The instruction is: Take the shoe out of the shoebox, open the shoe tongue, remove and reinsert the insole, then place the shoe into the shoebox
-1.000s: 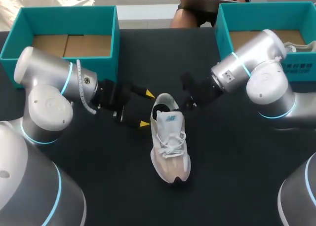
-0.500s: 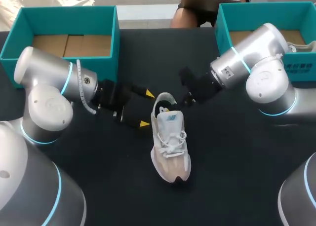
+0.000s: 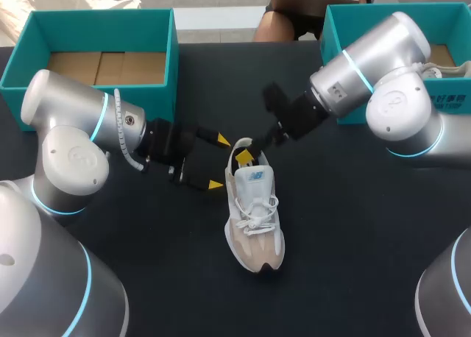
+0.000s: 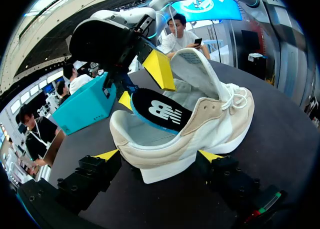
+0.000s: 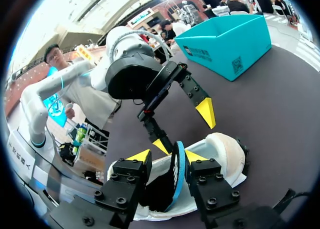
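Reinserting the insole (image 4: 157,111) was the step in hand — the right gripper (image 5: 167,156) had let go of it, half out of the shoe (image 3: 252,219) on the table (image 3: 353,263); the left gripper (image 3: 218,162) stood splayed about the heel. Next, probably — press it in.

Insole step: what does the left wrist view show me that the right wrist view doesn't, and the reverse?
Only the left wrist view shows the insole's printed top face, raised at a slant from the heel of the shoe, plus the laces. Only the right wrist view shows the insole edge-on between the right jaws, not pressed from both sides, so they are not shut on it. Both show the insole partly out of the shoe's heel opening.
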`<state>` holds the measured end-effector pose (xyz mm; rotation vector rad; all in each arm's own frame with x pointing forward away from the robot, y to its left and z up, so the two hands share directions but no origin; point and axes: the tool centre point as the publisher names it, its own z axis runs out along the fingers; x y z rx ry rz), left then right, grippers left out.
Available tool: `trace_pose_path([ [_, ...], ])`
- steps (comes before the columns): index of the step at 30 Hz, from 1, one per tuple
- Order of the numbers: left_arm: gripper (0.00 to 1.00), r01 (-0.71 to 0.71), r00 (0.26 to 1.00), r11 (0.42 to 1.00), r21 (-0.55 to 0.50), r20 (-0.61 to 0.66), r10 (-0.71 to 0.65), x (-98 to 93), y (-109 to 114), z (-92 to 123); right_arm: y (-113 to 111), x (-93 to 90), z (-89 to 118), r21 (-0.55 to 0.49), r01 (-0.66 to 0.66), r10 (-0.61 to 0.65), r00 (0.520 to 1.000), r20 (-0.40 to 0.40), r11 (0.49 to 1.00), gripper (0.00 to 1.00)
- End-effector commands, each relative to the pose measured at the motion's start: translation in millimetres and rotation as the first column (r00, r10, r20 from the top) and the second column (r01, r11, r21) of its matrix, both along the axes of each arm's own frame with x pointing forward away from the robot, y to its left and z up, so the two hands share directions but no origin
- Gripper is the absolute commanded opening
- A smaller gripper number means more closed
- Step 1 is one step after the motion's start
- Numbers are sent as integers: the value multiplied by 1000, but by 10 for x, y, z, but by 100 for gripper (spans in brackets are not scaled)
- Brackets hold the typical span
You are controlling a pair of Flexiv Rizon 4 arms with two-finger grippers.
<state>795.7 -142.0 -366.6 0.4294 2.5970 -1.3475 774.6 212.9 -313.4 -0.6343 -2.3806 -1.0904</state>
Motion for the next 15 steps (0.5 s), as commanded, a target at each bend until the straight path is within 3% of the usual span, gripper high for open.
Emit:
trace_pose_path([
  [1, 100, 0, 1000, 1000, 2, 0, 0, 0, -4, -2, 23, 111, 145, -23, -26, 26, 999, 26, 999, 40],
  [9, 100, 0, 1000, 1000, 2, 0, 0, 0, -4, -2, -124, 118, 551, -32, 11, -7, 991, 134, 999, 44],
  [13, 100, 0, 1000, 1000, 2, 0, 0, 0, -4, -2, -244, 49, 665, -45, 87, -81, 990, 111, 995, 43],
  [15, 100, 0, 1000, 1000, 2, 0, 0, 0, -4, -2, -280, 23, 666, -48, 130, -125, 988, 87, 990, 36],
])
